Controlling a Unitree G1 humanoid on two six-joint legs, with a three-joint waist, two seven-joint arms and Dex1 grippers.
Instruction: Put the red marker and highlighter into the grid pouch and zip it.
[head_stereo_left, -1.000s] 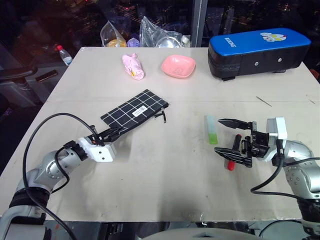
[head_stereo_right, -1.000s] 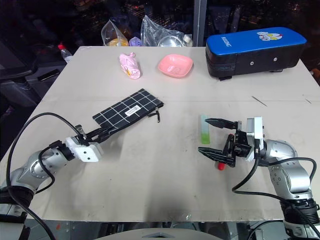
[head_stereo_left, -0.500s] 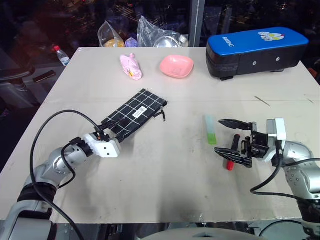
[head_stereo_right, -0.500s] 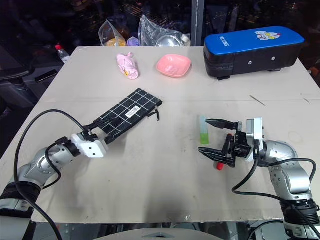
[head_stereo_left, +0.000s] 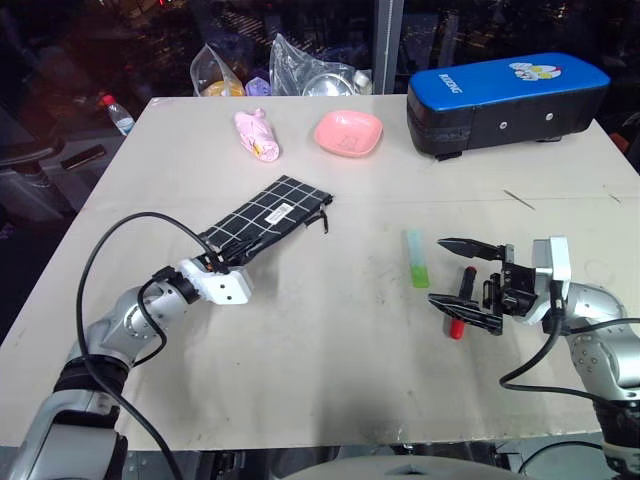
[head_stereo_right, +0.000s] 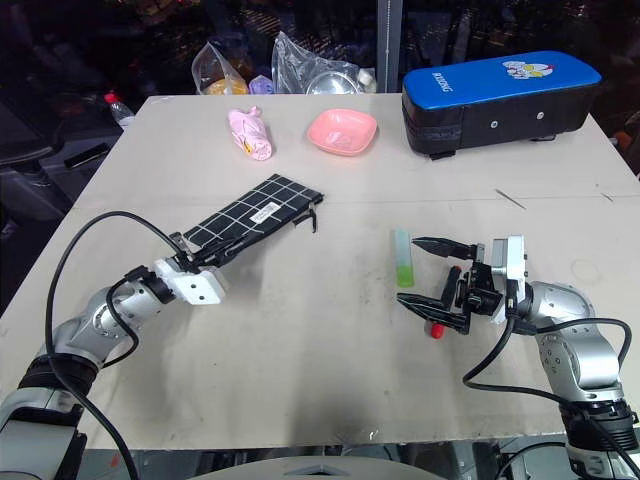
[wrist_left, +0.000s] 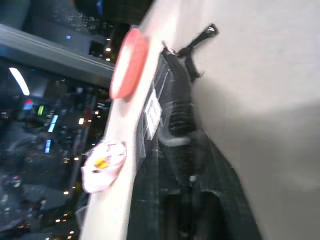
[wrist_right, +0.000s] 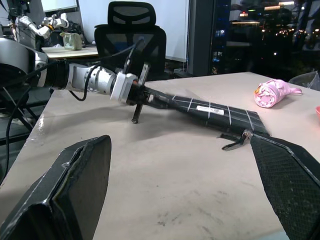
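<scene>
The grid pouch (head_stereo_left: 268, 215) lies flat at the table's left middle, its zipper pull (head_stereo_left: 325, 222) at the far end. My left gripper (head_stereo_left: 222, 258) is shut on the pouch's near end, which the right wrist view shows too (wrist_right: 144, 95). The highlighter (head_stereo_left: 417, 258), pale mint with a green tip, lies at the right middle. Just right of it lies the red marker (head_stereo_left: 458, 322). My right gripper (head_stereo_left: 437, 270) hovers open and wide over the marker, pointing left, with nothing between its fingers.
A big blue-topped black case (head_stereo_left: 505, 90) stands at the back right. A pink bowl (head_stereo_left: 350, 132) and a pink bundle (head_stereo_left: 258, 135) sit at the back middle, with plastic bags (head_stereo_left: 305, 70) behind them. A small bottle (head_stereo_left: 112, 108) stands past the far-left edge.
My left gripper opened, slid a little further onto the pouch's near end and shut on it. The right gripper, marker and highlighter have stayed put. The camera has shifted slightly.
</scene>
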